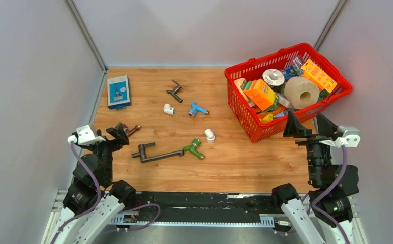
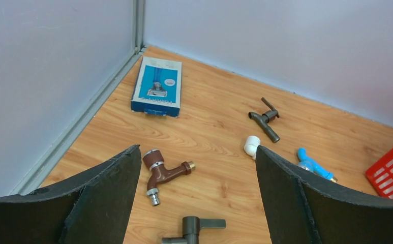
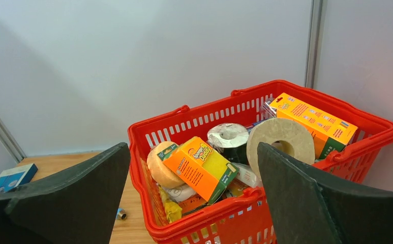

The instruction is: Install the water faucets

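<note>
I can read one mark only: "Sponge Daddy", on the orange sponge pack (image 3: 200,168) in the red basket (image 3: 194,114), far right. Print on the blue box (image 2: 157,85), far left, and on the basket's orange carton (image 3: 313,121) is too small to read.

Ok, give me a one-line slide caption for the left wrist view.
Open left gripper frames a brown plastic faucet on the wooden table, blue cardboard box and dark-grey metal faucet beyond.
</note>
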Controlling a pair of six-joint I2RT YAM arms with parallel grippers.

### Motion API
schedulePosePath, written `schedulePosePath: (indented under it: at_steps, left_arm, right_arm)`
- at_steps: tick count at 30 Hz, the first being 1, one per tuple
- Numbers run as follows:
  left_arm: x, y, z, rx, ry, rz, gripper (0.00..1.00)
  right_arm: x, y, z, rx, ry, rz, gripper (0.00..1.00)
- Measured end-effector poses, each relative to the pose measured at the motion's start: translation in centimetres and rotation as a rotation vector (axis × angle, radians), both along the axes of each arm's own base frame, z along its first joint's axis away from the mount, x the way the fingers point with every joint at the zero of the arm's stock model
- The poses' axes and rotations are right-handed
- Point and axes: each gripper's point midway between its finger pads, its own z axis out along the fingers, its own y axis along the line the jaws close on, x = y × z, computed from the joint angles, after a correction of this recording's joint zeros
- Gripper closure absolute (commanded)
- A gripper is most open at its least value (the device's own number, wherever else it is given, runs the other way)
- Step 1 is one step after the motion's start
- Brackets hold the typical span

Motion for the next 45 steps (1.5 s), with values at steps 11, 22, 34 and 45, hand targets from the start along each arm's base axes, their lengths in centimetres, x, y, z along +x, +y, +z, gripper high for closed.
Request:
schedulePosePath:
  at_steps: [11,22,34,45]
  left_arm:
    - [-0.2,-0.9,0.0,-0.046,-0.019,-0.057,0.11]
    - [2.3,-3.9,-4.1,0.015,0.216,-0.109,0.11]
    - [4.2,-6.4,-12.0,0.108,0.611,-0.124,0.10]
    - [3.4,-6.7,-18.3,-0.090,0.808,-0.103,0.12]
  right_arm:
    - [2.1,2.1,-0.5,0.012,0.071,0.084,0.00]
    - [8.1,10.4,-2.3,-0.061,0.311,0.419,0.00]
    - [10.1,19.1,-9.0,-0.074,0.568,0.753,0.00]
    - [4.5,31.6,-18.5,-0.367,0.725,1.018,0.00]
